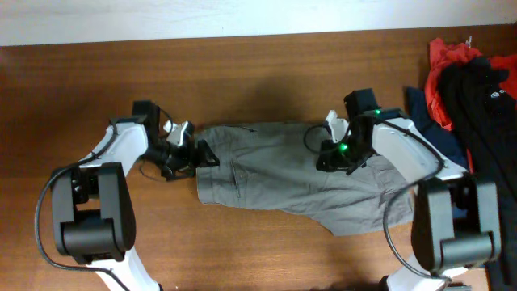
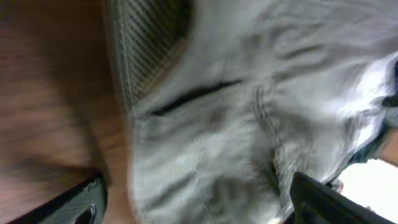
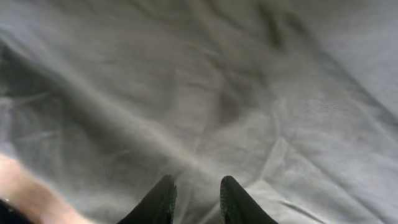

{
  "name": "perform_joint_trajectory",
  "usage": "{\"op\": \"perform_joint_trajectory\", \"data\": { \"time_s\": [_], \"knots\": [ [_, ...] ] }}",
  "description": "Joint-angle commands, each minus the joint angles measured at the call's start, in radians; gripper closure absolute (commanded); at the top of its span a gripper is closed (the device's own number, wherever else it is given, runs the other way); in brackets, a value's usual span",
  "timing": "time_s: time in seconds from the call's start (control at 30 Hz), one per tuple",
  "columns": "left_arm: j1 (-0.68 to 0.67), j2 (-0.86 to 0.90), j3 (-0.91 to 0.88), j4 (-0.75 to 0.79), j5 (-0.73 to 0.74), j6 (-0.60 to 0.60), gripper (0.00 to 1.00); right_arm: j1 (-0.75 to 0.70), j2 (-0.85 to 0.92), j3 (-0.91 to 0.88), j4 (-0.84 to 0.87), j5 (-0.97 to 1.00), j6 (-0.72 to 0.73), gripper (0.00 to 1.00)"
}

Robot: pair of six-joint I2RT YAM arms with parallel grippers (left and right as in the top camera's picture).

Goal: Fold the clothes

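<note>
The clothes [image 1: 275, 174], a grey-olive pair of shorts, lie wrinkled across the middle of the table. My left gripper [image 1: 200, 153] is at their left edge. In the left wrist view its fingers [image 2: 74, 202] stand wide apart, one over bare wood and the other over the cloth [image 2: 236, 124], gripping nothing. My right gripper [image 1: 327, 155] rests on the upper right part of the shorts. Seen from the right wrist, this gripper [image 3: 198, 196] has its tips a little apart just above the fabric [image 3: 217, 81], which shows through the narrow gap.
A heap of red and black garments [image 1: 472, 77] lies at the right edge of the table, with a navy cloth [image 1: 420, 105] beside it. Brown wooden tabletop [image 1: 242, 73] surrounds the shorts. A pale wall runs along the far edge.
</note>
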Motion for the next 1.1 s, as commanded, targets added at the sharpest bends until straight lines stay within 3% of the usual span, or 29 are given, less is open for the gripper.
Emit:
{"op": "perform_joint_trajectory", "data": {
  "time_s": [0.0, 0.07, 0.1, 0.33, 0.53, 0.63, 0.8, 0.93, 1.07],
  "knots": [
    [-0.002, 0.005, -0.052, 0.053, 0.032, -0.144, 0.07, 0.013, 0.082, 0.000, -0.003, 0.023, 0.014, 0.75],
    [-0.017, 0.005, -0.059, 0.085, 0.033, -0.194, 0.09, 0.013, 0.115, 0.000, -0.011, 0.008, 0.014, 0.76],
    [-0.065, 0.005, -0.059, 0.132, 0.032, -0.286, 0.18, 0.027, 0.136, 0.000, -0.020, -0.006, 0.014, 0.77],
    [-0.189, 0.005, -0.059, 0.195, -0.054, -0.383, 0.39, 0.060, 0.136, 0.000, -0.016, -0.006, 0.014, 0.78],
    [-0.215, 0.005, -0.059, 0.221, -0.075, -0.386, 0.83, 0.060, 0.136, 0.000, -0.019, -0.006, 0.014, 0.81],
    [-0.207, 0.002, -0.056, 0.229, -0.077, -0.367, 0.98, 0.058, 0.136, 0.000, -0.029, -0.006, 0.014, 0.85],
    [-0.126, -0.075, -0.029, 0.122, -0.086, -0.236, 0.99, 0.047, 0.078, 0.031, -0.145, -0.006, -0.021, 0.92],
    [-0.001, -0.210, 0.069, -0.072, -0.228, -0.129, 0.99, 0.047, -0.056, 0.061, -0.177, -0.006, -0.034, 0.92],
    [0.045, -0.301, 0.193, -0.234, -0.391, -0.095, 0.99, 0.049, -0.142, 0.092, -0.174, -0.006, -0.016, 0.90]
  ]
}}
